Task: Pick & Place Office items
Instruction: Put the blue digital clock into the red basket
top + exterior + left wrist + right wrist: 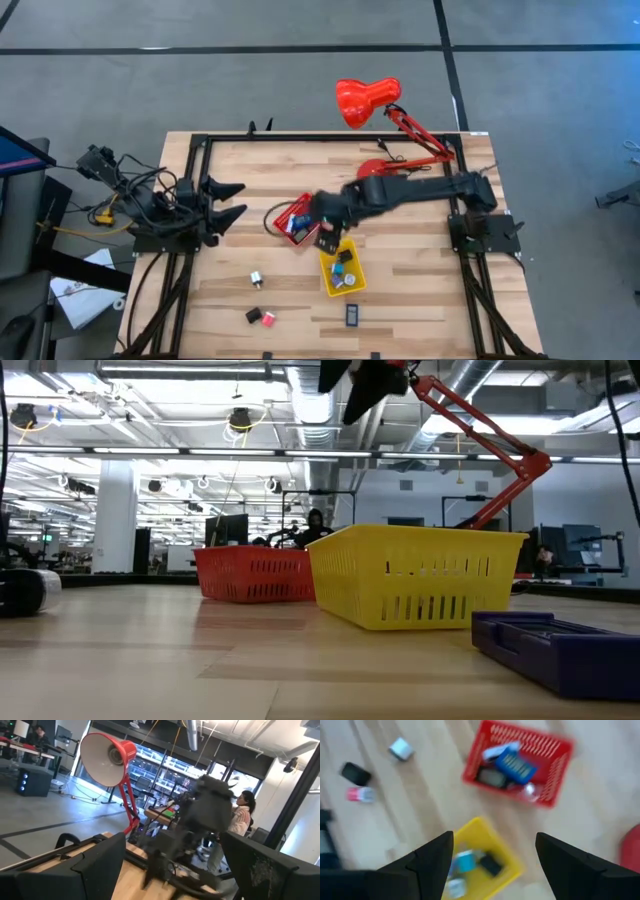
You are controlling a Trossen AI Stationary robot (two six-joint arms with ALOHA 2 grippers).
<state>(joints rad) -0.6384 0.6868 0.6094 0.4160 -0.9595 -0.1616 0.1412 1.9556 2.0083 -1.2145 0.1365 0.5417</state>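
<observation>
Two small trays sit mid-table: a red tray (293, 222) holding a blue piece (516, 766) and dark pieces, and a yellow tray (342, 268) holding a light blue piece (466, 861) and a black one. My right gripper (495, 845) hangs open high above the gap between the trays, pointing steeply down, with nothing between its fingers. Loose office items lie on the wood near the front edge: a white block (257, 281), a black piece (253, 315), a pink piece (268, 319) and a dark blue flat rectangle (352, 314). My left gripper (232, 200) waits open at the table's left, held level.
A big red desk lamp (366, 100) stands at the table's far right, its arm (480, 430) reaching back over the far edge. A black frame (330, 138) runs along the far edge. Bare wood lies at the near right. People sit in the room beyond.
</observation>
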